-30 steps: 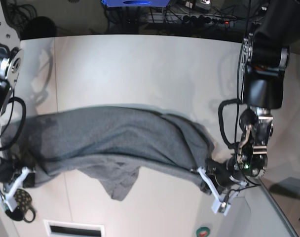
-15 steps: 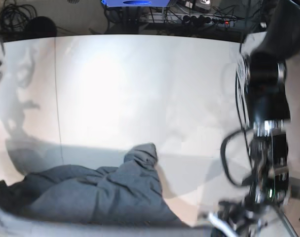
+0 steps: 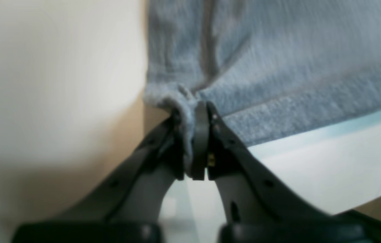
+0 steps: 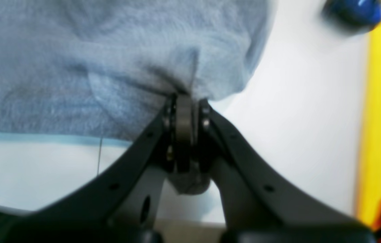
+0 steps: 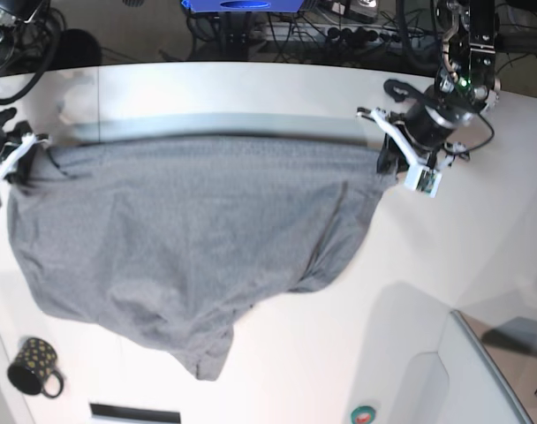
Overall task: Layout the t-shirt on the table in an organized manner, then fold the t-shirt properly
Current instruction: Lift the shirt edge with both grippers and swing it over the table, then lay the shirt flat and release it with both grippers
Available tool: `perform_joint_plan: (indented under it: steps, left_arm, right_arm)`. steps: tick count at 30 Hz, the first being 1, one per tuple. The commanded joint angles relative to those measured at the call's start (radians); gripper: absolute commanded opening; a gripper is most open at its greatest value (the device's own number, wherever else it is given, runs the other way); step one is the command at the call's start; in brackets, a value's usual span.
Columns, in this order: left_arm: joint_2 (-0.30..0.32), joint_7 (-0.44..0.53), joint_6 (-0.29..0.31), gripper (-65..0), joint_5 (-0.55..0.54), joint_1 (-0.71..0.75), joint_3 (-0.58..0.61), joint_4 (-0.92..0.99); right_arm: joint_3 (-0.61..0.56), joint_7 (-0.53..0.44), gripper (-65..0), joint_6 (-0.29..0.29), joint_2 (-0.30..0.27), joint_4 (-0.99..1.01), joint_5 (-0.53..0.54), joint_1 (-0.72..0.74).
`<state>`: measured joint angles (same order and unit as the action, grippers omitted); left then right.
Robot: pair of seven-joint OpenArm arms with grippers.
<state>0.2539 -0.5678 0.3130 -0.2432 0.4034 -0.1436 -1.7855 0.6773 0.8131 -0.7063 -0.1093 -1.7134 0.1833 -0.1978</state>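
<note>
One t-shirt (image 5: 189, 238) | two pincers: left pincer (image 5: 390, 159), right pincer (image 5: 26, 157) | one mug (image 5: 32, 367)

T-shirt (image 5: 180, 238): soft heather-grey knit cloth, matt. Bench (image 5: 251, 88): smooth white top, slight sheen. Fingers (image 3: 224, 152): matt black plastic.

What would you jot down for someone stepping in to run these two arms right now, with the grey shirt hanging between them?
Left gripper: shut, its fingers pinching one corner of the t-shirt.
Right gripper: shut on the opposite corner.
T-shirt: stretched between the two arms over the far half of the table, draping toward the near edge; lower part bunched and uneven, one flap trailing down near the black dotted mug.
Done: both corners gripped, shirt spread wide.
Left: lay it flat and smooth on the table, release, then do the folds. No fold made yet.
</note>
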Motion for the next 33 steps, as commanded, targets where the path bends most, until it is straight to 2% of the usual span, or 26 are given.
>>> perform_joint_plan:
  steps: [1, 9, 24, 26, 28, 29, 33]
  left_arm:
    - [0.009, 0.022, -0.008, -65.0, -0.006, 0.022, -0.004, 0.011]
    - [0.011, 0.030, -0.008, -65.0, -0.006, 0.107, -0.003, 0.042]
    - [0.005, 0.027, -0.010, -65.0, -0.006, 0.107, 0.006, 0.114]
    - [0.005, 0.025, -0.010, -65.0, -0.006, 0.125, -0.004, 0.105]
    - [0.005, 0.025, -0.010, -65.0, -0.008, 0.137, -0.004, 0.083]
    - [0.005, 0.025, -0.010, -59.9, -0.008, 0.147, -0.004, 0.068]
    - [0.006, 0.025, -0.010, -28.8, -0.009, 0.196, -0.006, 0.000]
  right_arm:
    - [0.014, -0.030, -64.8, 0.008, -0.019, 0.003, 0.012, 0.008]
    - [0.117, -0.028, -64.8, 0.008, -0.016, 0.065, 0.011, -0.042]
    - [0.131, -0.031, -64.7, 0.008, -0.017, 0.172, 0.011, -0.048]
    - [0.131, -0.031, -62.0, 0.008, -0.016, 0.168, 0.011, -0.048]
    - [0.131, -0.031, -54.0, 0.008, -0.016, 0.166, 0.011, -0.048]
    - [0.132, -0.031, -48.5, 0.008, -0.016, 0.164, 0.011, -0.050]
    - [0.207, -0.031, -30.5, 0.008, 0.007, 0.157, 0.011, -0.048]
